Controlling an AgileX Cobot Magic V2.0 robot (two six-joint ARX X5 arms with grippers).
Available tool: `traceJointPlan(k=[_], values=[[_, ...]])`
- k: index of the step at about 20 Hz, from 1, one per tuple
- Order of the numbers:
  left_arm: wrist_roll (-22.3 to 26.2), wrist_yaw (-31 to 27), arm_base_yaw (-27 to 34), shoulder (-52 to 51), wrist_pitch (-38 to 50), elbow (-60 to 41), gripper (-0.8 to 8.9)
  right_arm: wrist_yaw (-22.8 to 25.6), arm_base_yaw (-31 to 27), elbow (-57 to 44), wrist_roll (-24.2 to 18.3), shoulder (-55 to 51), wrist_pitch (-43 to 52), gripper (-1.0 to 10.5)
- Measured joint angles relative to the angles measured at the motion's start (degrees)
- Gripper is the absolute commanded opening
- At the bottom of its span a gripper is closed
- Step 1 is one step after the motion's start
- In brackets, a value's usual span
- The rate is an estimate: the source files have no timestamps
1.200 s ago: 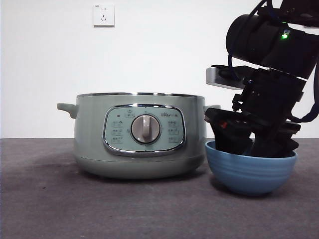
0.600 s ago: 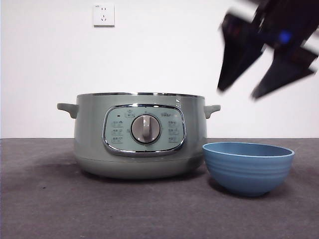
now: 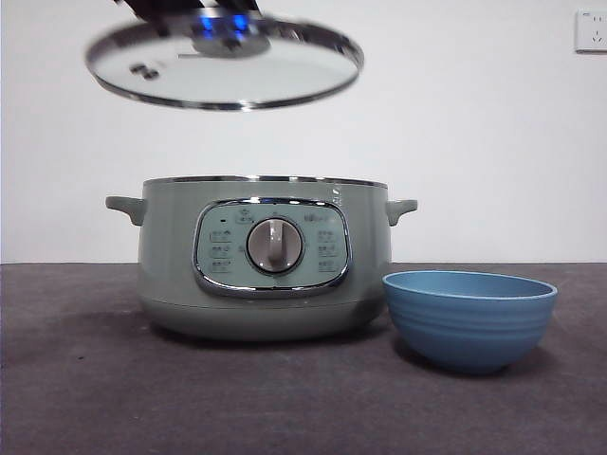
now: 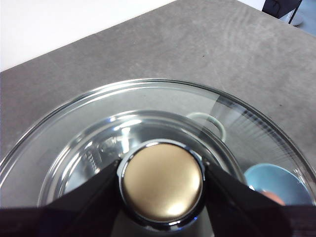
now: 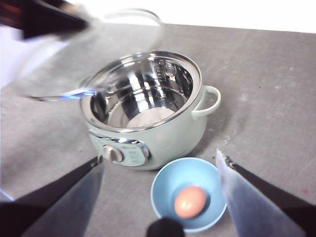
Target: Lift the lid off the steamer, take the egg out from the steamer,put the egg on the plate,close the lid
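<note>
The sage-green steamer stands open on the table, and the right wrist view shows its steel inside with no egg in it. The glass lid hangs tilted above the steamer's left half. My left gripper is shut on the lid's knob, one jaw on each side. The egg lies in the blue plate, a bowl to the right of the steamer. My right gripper is open and empty, high above the plate and out of the front view.
The steamer's control panel with its grey dial faces the front. The grey table runs along the white wall. A wall socket is at the upper right.
My right gripper has risen out of the plate and left the front view. The lid, held by my left gripper, has come into view above the steamer.
</note>
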Motion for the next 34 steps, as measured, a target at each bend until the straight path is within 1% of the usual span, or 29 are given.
traceJointPlan(k=[3,6,12,26,34], values=[[0.02,-0.04,0.0,4.13,4.52,0.0,-0.08,-0.04,0.0,0.0,0.61,-1.14,-1.77,3.9],[0.0,-0.2,0.0,7.67,6.99,0.0,-0.08,-0.11,0.0,0.0,1.92,-1.14,-1.95,3.9],[0.02,-0.57,0.0,12.44,8.5,0.0,-0.09,-0.11,0.0,0.0,2.6,-1.14,-1.99,3.8],[0.0,-1.2,0.0,12.92,8.0,0.0,-0.08,-0.11,0.0,0.0,2.75,-1.14,-1.99,3.8],[0.9,-2.47,-1.51,15.28,8.48,0.04,-0.08,-0.11,0.0,0.0,2.75,-1.14,-2.01,3.8]])
